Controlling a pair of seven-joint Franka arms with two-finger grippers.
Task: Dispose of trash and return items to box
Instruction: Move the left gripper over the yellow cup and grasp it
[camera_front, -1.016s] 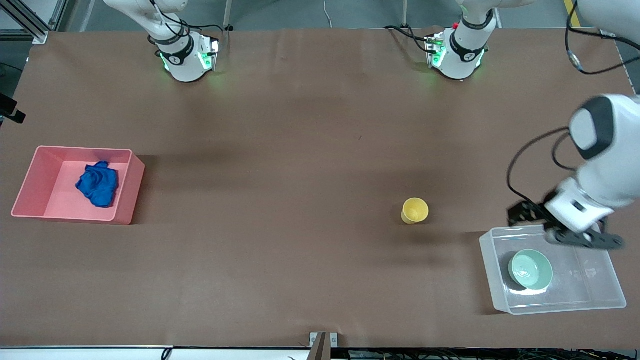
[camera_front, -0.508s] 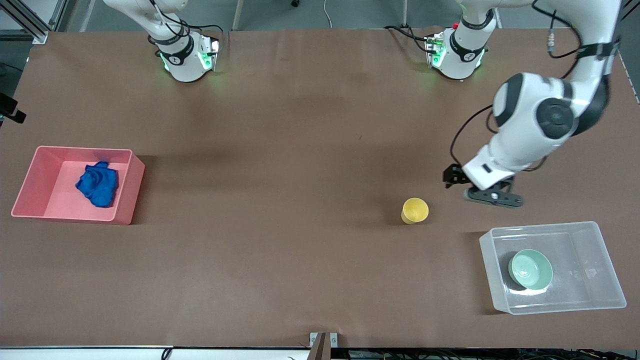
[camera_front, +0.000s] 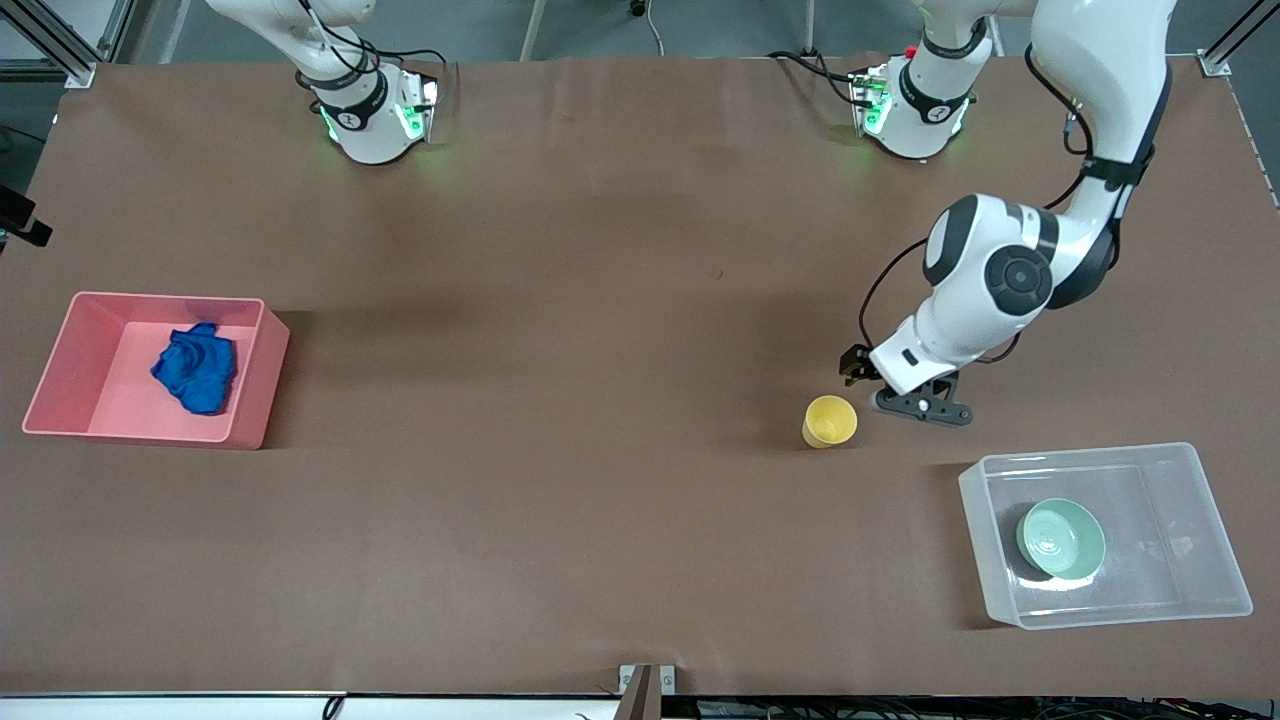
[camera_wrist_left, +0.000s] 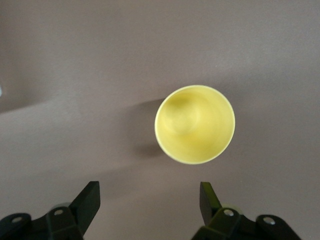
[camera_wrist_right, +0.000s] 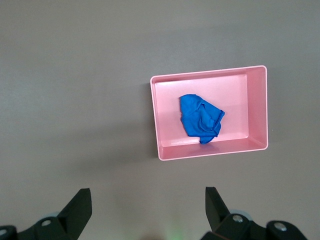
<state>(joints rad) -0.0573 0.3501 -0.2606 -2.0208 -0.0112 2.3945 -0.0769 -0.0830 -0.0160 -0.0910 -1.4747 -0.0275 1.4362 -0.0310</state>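
Note:
The yellow cup (camera_front: 829, 421) stands upright on the table; it also shows in the left wrist view (camera_wrist_left: 195, 124). My left gripper (camera_front: 915, 407) hangs low beside the cup, on the side of the left arm's end, open and empty (camera_wrist_left: 150, 192). The mint-green bowl (camera_front: 1061, 539) sits in the clear box (camera_front: 1190, 470). The blue cloth wad (camera_front: 196, 367) lies in the pink bin (camera_front: 60, 350). The right arm waits; its gripper (camera_wrist_right: 147, 200) is open and empty, high above the table, and its wrist view shows the wad (camera_wrist_right: 201, 119) in the bin (camera_wrist_right: 257, 110).
The clear box stands near the front edge at the left arm's end of the table. The pink bin stands at the right arm's end. The two arm bases (camera_front: 365, 120) (camera_front: 915, 110) stand along the table's back edge.
My left gripper has moved from over the clear box's rim to beside the yellow cup and has come lower. The bowl, cup, wad and right arm have not moved.

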